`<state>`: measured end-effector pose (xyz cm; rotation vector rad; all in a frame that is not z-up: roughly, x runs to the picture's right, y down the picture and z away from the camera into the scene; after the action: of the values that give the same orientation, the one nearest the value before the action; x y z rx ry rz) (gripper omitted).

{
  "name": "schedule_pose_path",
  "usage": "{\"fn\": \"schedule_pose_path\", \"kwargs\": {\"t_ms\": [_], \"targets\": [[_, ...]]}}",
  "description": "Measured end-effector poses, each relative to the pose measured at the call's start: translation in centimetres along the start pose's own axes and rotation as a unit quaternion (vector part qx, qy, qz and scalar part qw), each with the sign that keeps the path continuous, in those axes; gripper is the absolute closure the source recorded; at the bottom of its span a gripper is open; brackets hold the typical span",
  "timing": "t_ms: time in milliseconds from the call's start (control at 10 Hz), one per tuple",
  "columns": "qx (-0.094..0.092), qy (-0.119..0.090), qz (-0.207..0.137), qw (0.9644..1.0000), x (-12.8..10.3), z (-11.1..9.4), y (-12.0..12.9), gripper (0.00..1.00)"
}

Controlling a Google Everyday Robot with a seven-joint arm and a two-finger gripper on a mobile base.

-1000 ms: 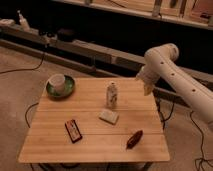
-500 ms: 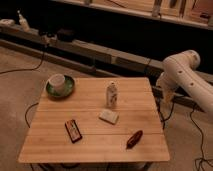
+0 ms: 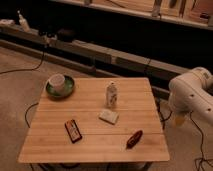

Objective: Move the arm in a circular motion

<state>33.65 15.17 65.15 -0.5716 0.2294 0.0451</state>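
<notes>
Hanging off the right edge of the counter (image 3: 60,132), the arm (image 3: 192,92) is seen bent downward | end effector (image 3: 179,120): yellowish tip, below the arm's elbow, just right of the counter; grip state cannot be told | on the counter: small bottle (image 3: 112,95) at centre, green bowl (image 3: 61,85) at far left.

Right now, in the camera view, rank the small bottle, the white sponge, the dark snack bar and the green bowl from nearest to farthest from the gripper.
The gripper hangs off the table's right edge.
1. Small bottle, table middle; white sponge just below it, too close to call.
2. Dark snack bar, front left.
3. Green bowl, back left corner.
</notes>
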Motion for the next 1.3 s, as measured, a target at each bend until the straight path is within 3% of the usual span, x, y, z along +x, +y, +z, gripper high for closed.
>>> {"fn": "schedule_pose_path", "kwargs": {"t_ms": [200, 300, 600, 700, 900, 1100, 1200, 1300], "targets": [[0.000, -0.002, 0.011, 0.9999, -1.6, -2.2, 3.8, 0.35], [0.007, -0.014, 0.005, 0.9999, -3.6, -4.1, 5.9, 0.35], [0.029, -0.059, -0.037, 0.9971, -8.6, -8.8, 9.7, 0.35], [0.037, -0.090, -0.069, 0.9929, -11.3, -10.2, 10.3, 0.35], [0.053, -0.158, -0.132, 0.9771, -16.4, -12.6, 10.5, 0.35], [0.081, -0.257, -0.205, 0.9410, -22.3, -15.2, 8.8, 0.35], [0.090, -0.285, -0.226, 0.9273, -23.7, -15.6, 7.7, 0.35], [0.102, -0.317, -0.257, 0.9074, -25.4, -15.6, 5.9, 0.35]]}}
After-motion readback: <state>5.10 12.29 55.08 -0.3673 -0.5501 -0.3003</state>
